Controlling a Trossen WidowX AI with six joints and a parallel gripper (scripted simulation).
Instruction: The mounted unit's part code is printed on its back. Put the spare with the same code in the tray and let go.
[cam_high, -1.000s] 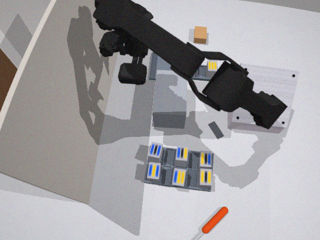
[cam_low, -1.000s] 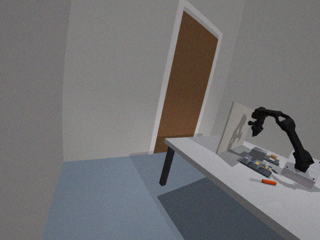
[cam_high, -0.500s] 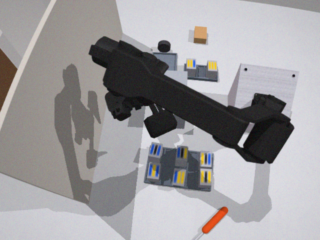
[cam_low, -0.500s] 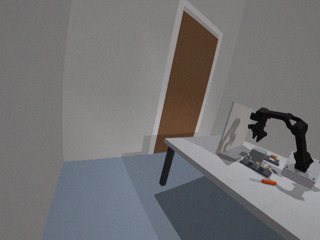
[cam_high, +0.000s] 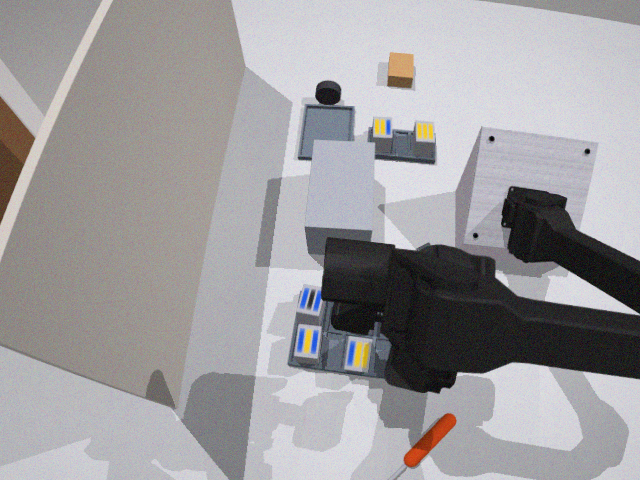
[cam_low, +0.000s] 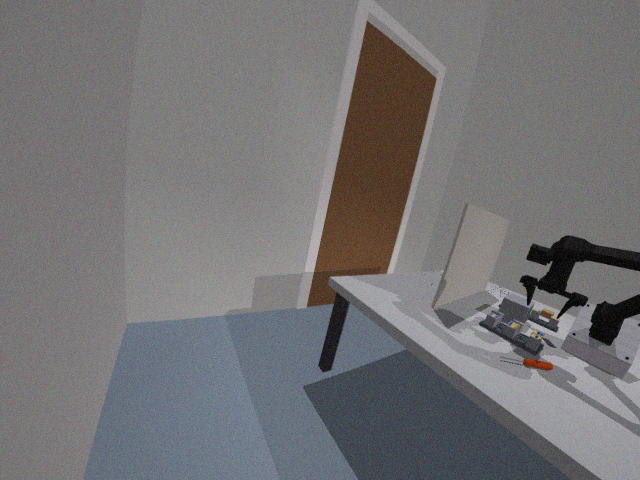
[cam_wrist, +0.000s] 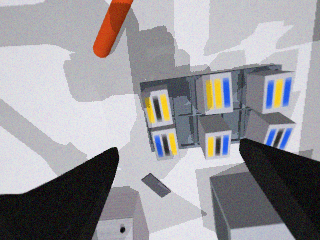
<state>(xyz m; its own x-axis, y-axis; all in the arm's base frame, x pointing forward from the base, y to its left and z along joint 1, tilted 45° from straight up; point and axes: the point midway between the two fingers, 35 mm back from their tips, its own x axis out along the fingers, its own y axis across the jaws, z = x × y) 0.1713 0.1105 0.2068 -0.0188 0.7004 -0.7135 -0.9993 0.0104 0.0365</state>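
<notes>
Grey tray without a spare | spares racked below me | my pincer apart, holding nothing | left: pick the match, carry, release

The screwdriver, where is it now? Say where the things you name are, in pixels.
In the top view, the orange screwdriver (cam_high: 430, 440) (cam_low: 538, 364) (cam_wrist: 113, 27) lies near the bottom edge, below the rack (cam_high: 334, 345) (cam_low: 527, 343) (cam_wrist: 186, 131) of striped blocks.
</notes>
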